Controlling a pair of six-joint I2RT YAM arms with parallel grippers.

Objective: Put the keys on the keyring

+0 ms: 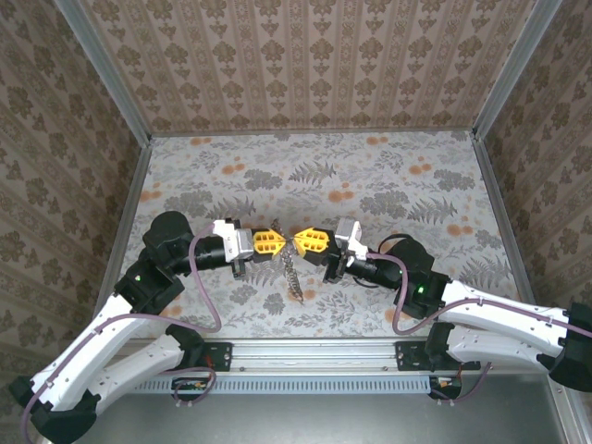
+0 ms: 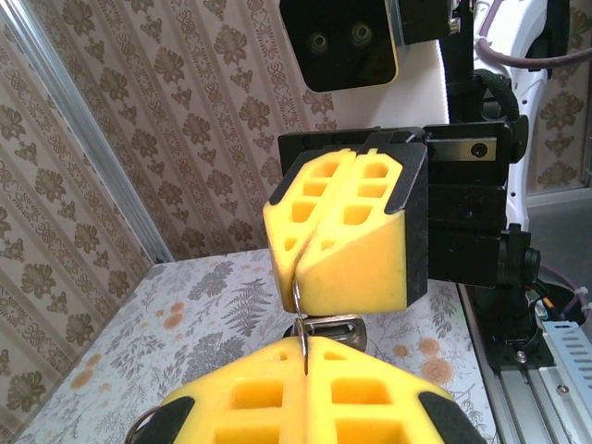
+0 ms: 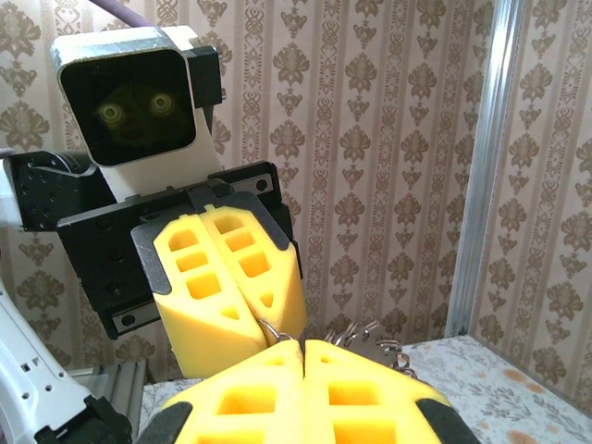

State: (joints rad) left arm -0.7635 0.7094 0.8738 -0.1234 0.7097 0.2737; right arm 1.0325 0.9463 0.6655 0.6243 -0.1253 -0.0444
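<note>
Both arms meet nose to nose over the middle of the table (image 1: 398, 176). The left gripper (image 1: 281, 243) and right gripper (image 1: 298, 242) point straight at each other with their tips nearly touching.

Left gripper: pads together, no gap along the seam. In its own wrist view a thin wire (image 2: 302, 319) comes up out of that seam. It looks like part of the keyring (image 1: 293, 273), so the gripper is clamped on it.

Right gripper: pads also together. The same wire runs into the bottom of its seam, seen from the left wrist, so it is pinched from both ends.

Keyring location: it is held at the point where the two tips meet. From above, the chain part hangs down from there toward the near edge and its lower end hangs free above the table surface. It hangs limp, roughly straight, between the two arms.

Left wrist view: a flat grey metal piece (image 2: 335, 329) with a slot sits just below the right gripper's tips, beside the wire. It could be a key head or a clasp, can't tell which.

Right wrist view: a cluster of small metal loops (image 3: 365, 335) sits just above the near pads on the right, with a bit of chain trailing off it. A small ring shows at the left gripper's tip.

Keys: too small to tell apart from the chain in the top view.
</note>
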